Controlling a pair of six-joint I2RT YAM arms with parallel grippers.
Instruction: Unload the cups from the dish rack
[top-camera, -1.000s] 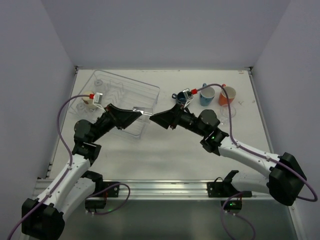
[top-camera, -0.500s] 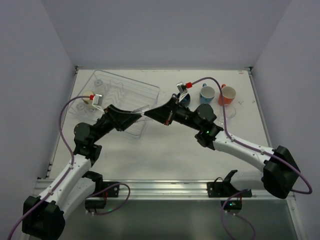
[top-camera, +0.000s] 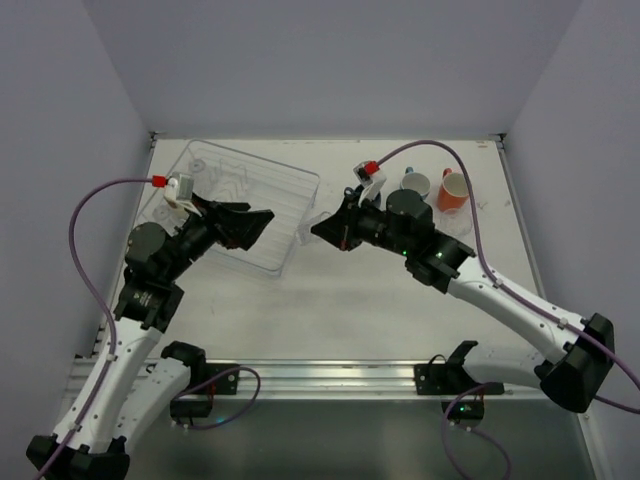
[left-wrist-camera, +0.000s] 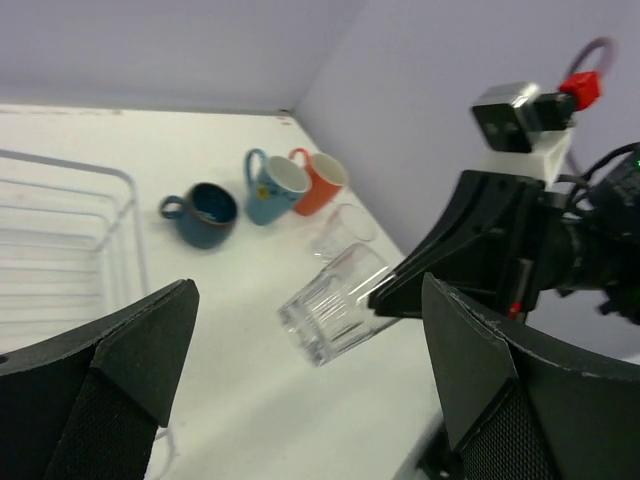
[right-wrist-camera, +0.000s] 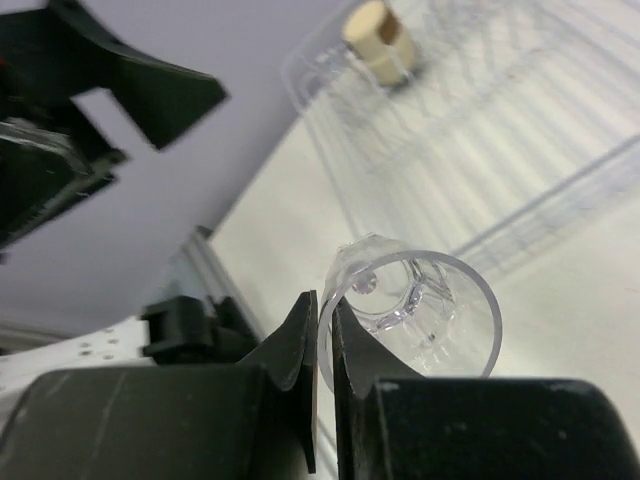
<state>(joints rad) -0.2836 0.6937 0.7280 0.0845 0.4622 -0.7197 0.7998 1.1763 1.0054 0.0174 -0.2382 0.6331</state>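
- The right claw (right-wrist-camera: 325, 312) is shut on the thin rim of a clear tumbler (right-wrist-camera: 410, 300). It holds the tumbler tipped sideways in the middle of the top view, just past the right end of the dish rack (top-camera: 296, 186).
- That is a tiny bite on a slippery cup. It could swing, slide out and drop onto the table (top-camera: 350, 300).
- The left claw (top-camera: 256, 228) is spread wide and holds nothing. It sits near the tumbler, so the two arms could bump.
- The dark blue cup (left-wrist-camera: 205, 212), light blue mug (left-wrist-camera: 272, 185), orange cup (left-wrist-camera: 320, 178) and another tumbler (left-wrist-camera: 340, 230) crowd the upper right of the table. Setting this one down too close could knock them over.
- A cream cup (right-wrist-camera: 378, 35) waits in the rack. It may be the last one, but clear cups are hard to spot there.
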